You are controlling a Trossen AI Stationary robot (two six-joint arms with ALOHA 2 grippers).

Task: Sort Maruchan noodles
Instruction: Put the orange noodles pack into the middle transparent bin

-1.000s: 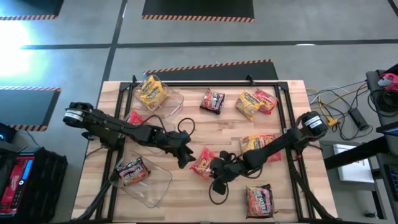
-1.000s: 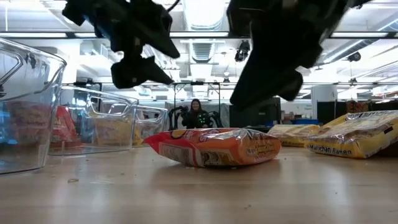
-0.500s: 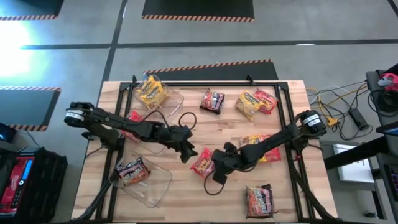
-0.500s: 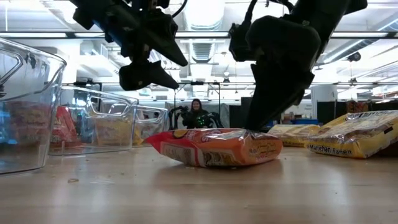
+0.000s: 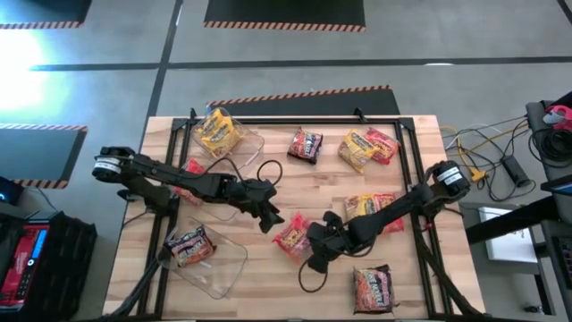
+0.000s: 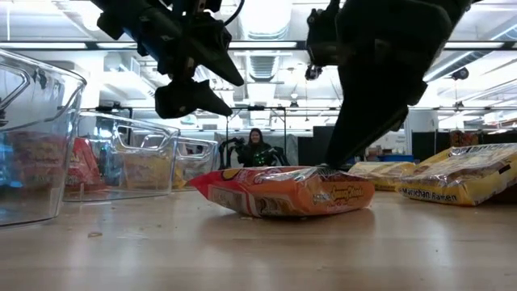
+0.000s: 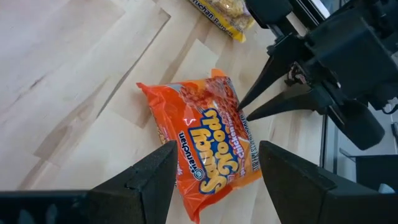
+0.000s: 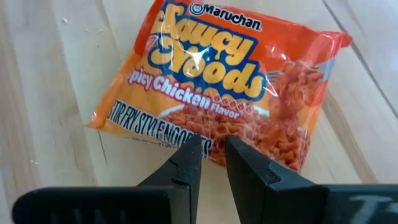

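An orange Maruchan noodles packet (image 5: 290, 238) lies flat on the wooden table near its middle, and shows label up in the right wrist view (image 8: 211, 81). My right gripper (image 5: 310, 249) slants down at it from the table's right. Its fingers are shut to a narrow slit, with the tips at the packet's right-hand long edge. My left gripper (image 5: 268, 217) hangs open just above and left of the packet (image 7: 205, 137), touching nothing. Its two fingers frame the packet in the left wrist view. My right gripper touches the orange packet with its shut fingertips (image 8: 189, 152) at the middle of one long edge (image 8: 214, 134), the one toward the table's right. The fingers slant down from the right. In the low view the tips (image 6: 329, 166) sit on the packet's top. The packet lies flat on the table.
Three clear bins stand on the left: one with a yellow packet (image 5: 219, 132), one with a red packet (image 5: 192, 170), and one near the front with a dark packet (image 5: 190, 246). Loose packets lie at the far right (image 5: 357, 148), mid right (image 5: 371, 207) and near right (image 5: 374, 286).
My right gripper has tipped slightly downward and brought its fingertips down from above the table onto the orange packet's edge. The packet's end on that side now bulges slightly outward. The gap between the fingers looks unchanged.
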